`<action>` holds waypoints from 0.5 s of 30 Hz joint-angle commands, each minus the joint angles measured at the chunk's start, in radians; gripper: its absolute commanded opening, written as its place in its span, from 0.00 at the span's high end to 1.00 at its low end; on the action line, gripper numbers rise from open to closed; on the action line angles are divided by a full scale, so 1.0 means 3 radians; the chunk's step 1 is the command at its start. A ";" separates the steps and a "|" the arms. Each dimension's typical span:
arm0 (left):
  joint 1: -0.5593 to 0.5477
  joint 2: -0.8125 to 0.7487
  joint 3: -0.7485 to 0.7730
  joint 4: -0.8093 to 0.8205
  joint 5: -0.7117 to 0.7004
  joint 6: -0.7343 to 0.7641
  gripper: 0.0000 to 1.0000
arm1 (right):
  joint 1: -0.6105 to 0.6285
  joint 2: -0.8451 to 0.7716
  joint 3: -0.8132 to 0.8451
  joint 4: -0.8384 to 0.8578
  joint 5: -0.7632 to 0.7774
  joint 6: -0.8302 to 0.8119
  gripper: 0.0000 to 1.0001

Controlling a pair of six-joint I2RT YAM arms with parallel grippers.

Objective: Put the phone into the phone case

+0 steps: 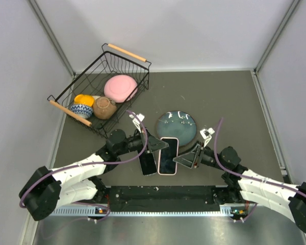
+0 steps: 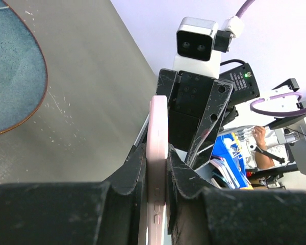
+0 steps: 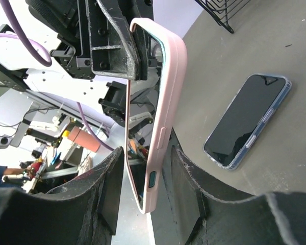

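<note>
A dark-screened phone (image 1: 168, 155) sits inside a pink phone case (image 3: 168, 92) and is held on edge above the table. My left gripper (image 2: 157, 168) is shut on the case's two faces near its side buttons. My right gripper (image 3: 145, 168) is open. Its fingers stand on either side of the case's lower end, with a gap on each side. In the top view the left gripper (image 1: 152, 144) is left of the phone and the right gripper (image 1: 183, 159) is right of it. A second dark phone in a clear case (image 3: 247, 121) lies flat on the table.
A blue-green plate (image 1: 176, 125) lies just behind the grippers. At the back left stands a black wire basket (image 1: 126, 52) holding a pink plate (image 1: 120, 88), a brown pot and small bowls. Grey walls enclose the dark table.
</note>
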 commanded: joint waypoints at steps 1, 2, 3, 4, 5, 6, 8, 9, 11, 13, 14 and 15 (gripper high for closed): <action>0.0019 0.0015 0.0060 0.0495 -0.0050 -0.0147 1.00 | 0.0022 0.0131 -0.0161 0.0329 -0.0043 0.0006 0.62; 0.0019 0.0021 0.0060 0.0500 -0.0065 -0.0157 1.00 | 0.0017 0.0157 -0.0161 0.0410 -0.0048 0.0031 0.64; 0.0019 0.0026 0.0055 0.0516 -0.0080 -0.0157 1.00 | 0.0022 0.0213 -0.0161 0.0467 -0.0053 0.0052 0.67; 0.0019 0.0026 0.0055 0.0516 -0.0090 -0.0157 1.00 | 0.0022 0.0224 -0.0176 0.0543 -0.0033 0.0052 0.80; 0.0019 0.0026 0.0050 0.0516 -0.0096 -0.0157 1.00 | 0.0022 0.0239 -0.0227 0.0681 0.0002 0.0082 0.87; 0.0019 0.0026 0.0055 0.0496 -0.0096 -0.0147 1.00 | 0.0022 0.0244 -0.0248 0.0728 0.0038 0.0113 0.93; 0.0029 0.0026 0.0065 0.0445 -0.0035 -0.0101 0.91 | 0.0022 0.0229 -0.0278 0.0744 0.0125 0.0179 1.00; 0.0034 0.0016 0.0060 0.0414 -0.0009 -0.0081 0.80 | 0.0022 0.0178 -0.0284 0.0728 0.0156 0.0210 1.00; 0.0045 -0.0041 0.0014 0.0301 0.0002 -0.0024 0.60 | 0.0022 0.0091 -0.0284 0.0683 0.0248 0.0251 1.00; 0.0045 -0.0107 -0.0047 0.0174 0.0002 0.0027 0.59 | 0.0022 -0.0082 -0.0238 0.0489 0.0319 0.0226 1.00; 0.0045 -0.0117 -0.0058 0.0148 0.0012 0.0037 0.60 | 0.0022 -0.0164 -0.0217 0.0387 0.0340 0.0200 1.00; 0.0045 -0.0123 -0.0073 0.0148 0.0088 0.0057 0.60 | 0.0022 -0.0236 -0.0192 0.0143 0.0360 0.0165 1.00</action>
